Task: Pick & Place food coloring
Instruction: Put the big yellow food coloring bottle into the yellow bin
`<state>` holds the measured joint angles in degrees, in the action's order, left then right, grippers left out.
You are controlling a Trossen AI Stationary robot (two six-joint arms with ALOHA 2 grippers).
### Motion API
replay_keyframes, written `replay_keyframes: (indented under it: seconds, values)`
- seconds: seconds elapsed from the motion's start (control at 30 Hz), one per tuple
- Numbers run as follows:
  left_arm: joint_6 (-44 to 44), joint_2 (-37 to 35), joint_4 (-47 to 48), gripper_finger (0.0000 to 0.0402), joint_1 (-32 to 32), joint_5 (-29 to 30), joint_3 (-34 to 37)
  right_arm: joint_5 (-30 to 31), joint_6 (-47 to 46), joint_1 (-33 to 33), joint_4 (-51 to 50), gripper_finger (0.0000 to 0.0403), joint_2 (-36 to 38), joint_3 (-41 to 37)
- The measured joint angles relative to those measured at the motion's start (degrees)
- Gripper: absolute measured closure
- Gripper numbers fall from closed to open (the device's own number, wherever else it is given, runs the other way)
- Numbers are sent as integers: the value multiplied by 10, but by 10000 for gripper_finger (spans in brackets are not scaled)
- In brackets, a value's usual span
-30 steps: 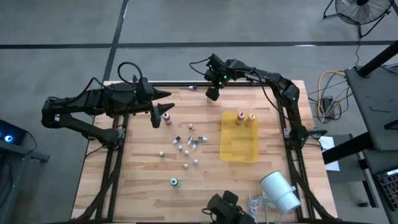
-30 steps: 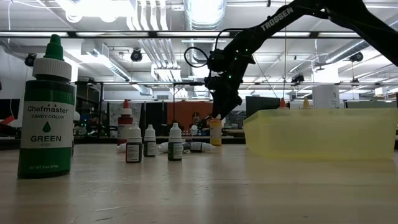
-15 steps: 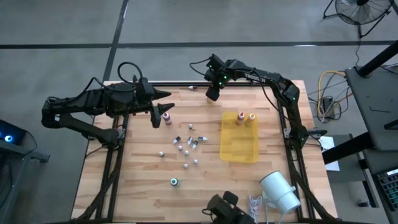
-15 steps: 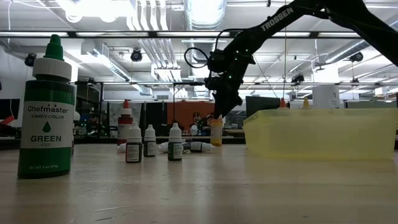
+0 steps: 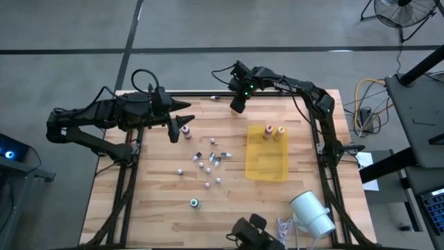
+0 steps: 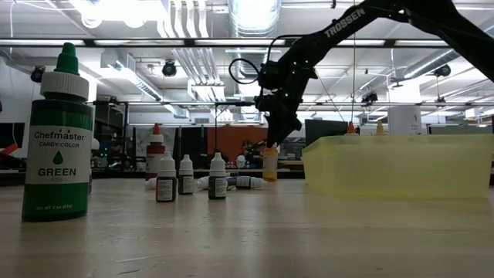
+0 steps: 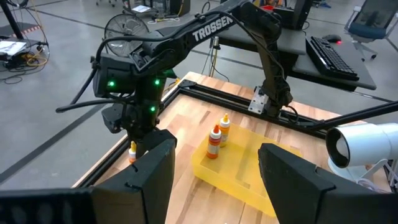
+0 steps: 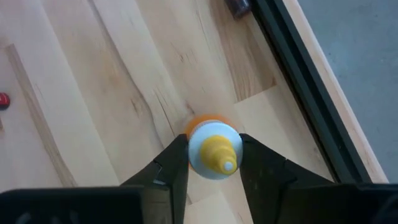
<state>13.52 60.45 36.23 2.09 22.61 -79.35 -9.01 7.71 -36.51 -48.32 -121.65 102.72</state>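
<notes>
A small bottle with an orange body and a yellow tip [image 8: 213, 148] stands on the wood near the table's far edge [image 6: 269, 164]. My right gripper [image 5: 236, 105] comes down on it and is shut on its top. My left gripper [image 7: 214, 180] hangs open above the table's left side, next to a red-topped bottle [image 5: 186, 130] and holding nothing. An orange-topped bottle and a yellow-topped one stand in the yellow tray [image 5: 267, 167]. A green-topped bottle [image 5: 195, 203] stands near the front edge. Several tiny vials [image 5: 208, 165] are scattered mid-table. My right gripper pinches the bottle's white collar [image 8: 198, 149], just below the yellow tip, between its two fingers [image 8: 171, 165]. The fingers come from above, slanting steeply down. The bottle stands upright with its base on the table.
The dark frame rail [image 8: 298, 68] runs along the far edge right behind the held bottle. A big white cylinder [image 5: 312, 214] lies at the front right corner. Bare wood lies between the held bottle and the yellow tray.
In the low view, my right gripper's fingers have drawn in around the top of the yellow-tipped bottle. The arm stays in place and the bottle still stands on the table.
</notes>
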Motion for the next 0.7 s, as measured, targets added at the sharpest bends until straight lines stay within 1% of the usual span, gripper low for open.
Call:
replay_keyframes:
  seconds: [0.07, 0.2, 0.53, 0.7]
  values:
    - [0, 0, 0, 197, 0, 0, 0, 0, 0, 0, -13, 297, 2, 6]
    - [0, 0, 0, 197, 0, 0, 0, 0, 16, 0, -66, 297, 5, 55]
    - [0, 0, 0, 197, 0, 0, 0, 0, 44, 18, -221, 297, 16, 221]
    - [0, 0, 0, 197, 0, 0, 0, 0, 48, 37, -274, 297, 37, 258]
